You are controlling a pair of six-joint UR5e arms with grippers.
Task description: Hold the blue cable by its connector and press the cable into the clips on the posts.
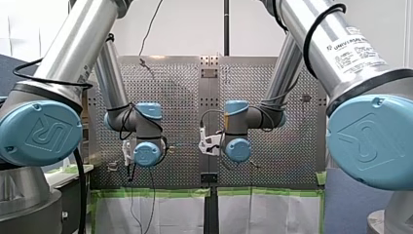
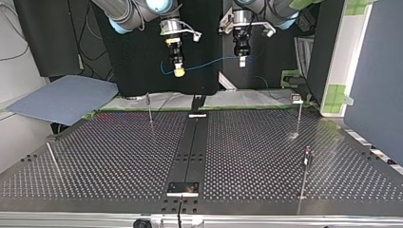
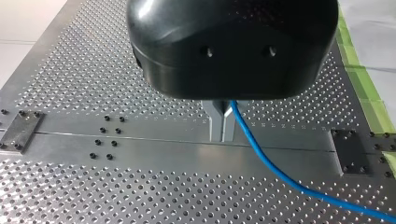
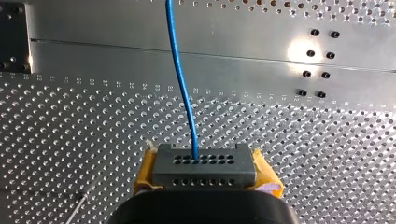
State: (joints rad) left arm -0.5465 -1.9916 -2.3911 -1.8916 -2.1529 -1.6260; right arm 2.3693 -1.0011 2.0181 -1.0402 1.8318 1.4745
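The blue cable (image 2: 209,62) hangs in a shallow curve between my two grippers, high above the perforated table (image 2: 119,156). My right gripper (image 2: 178,72), with yellow pads (image 4: 145,173), is shut on the cable's dark grey connector block (image 4: 204,163); the cable (image 4: 184,88) leaves the block's face and runs straight ahead. My left gripper (image 2: 242,61) is shut on the cable itself, its metal fingers (image 3: 215,122) pinched together, and the cable (image 3: 280,175) trails away beside them. In the front view both grippers are hidden behind the wrists.
Thin posts stand on the table in the top view: one at the back left (image 2: 150,108), one at the back right (image 2: 299,114) with a clip on top, one at the right (image 2: 306,166), and a leaning rod at the left (image 2: 53,159). A blue-grey sheet (image 2: 62,97) lies beyond the table's left.
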